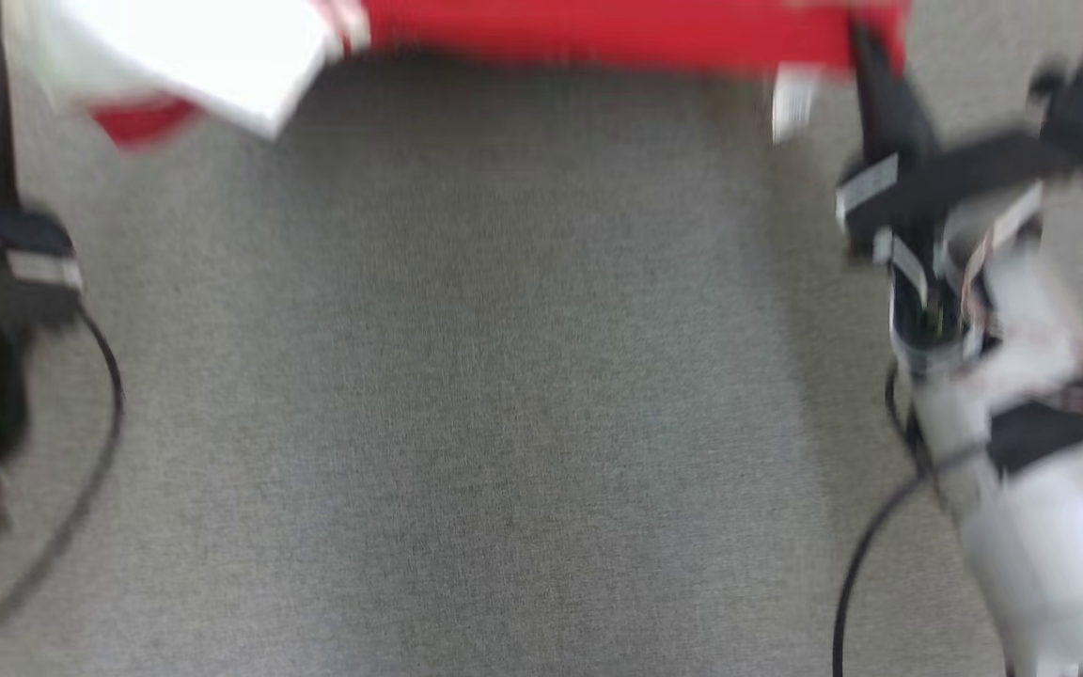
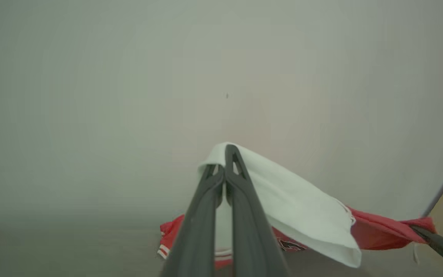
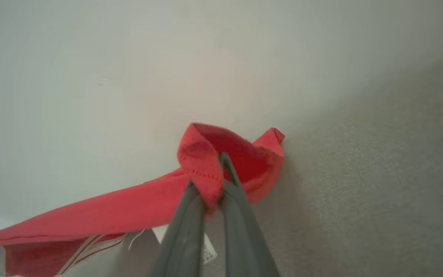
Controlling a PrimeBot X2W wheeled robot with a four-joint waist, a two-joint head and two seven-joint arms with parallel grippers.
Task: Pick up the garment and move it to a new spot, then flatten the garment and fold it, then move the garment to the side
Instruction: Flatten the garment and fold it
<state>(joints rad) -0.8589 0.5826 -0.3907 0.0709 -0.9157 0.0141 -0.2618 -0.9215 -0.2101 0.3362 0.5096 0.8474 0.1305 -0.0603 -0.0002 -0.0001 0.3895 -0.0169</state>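
Note:
The garment [image 1: 598, 33] is red with a white part and hangs stretched between my two grippers along the top of the blurred head view. In the left wrist view my left gripper [image 2: 224, 169] is shut on the white part of the garment [image 2: 294, 207], and red cloth with white stripes hangs below it. My right gripper [image 3: 214, 184] is shut on a bunched red hem of the garment [image 3: 206, 161]. The head view shows the right gripper [image 1: 866, 52] reaching up into the red edge at the upper right. A small white tag [image 1: 793, 103] dangles beside it.
A grey fabric table top [image 1: 504, 376] spreads below the hanging garment. A pale wall [image 2: 129, 96] stands behind it in both wrist views. Black cables [image 1: 81, 489] loop from my arms at the left and at the lower right [image 1: 856, 574].

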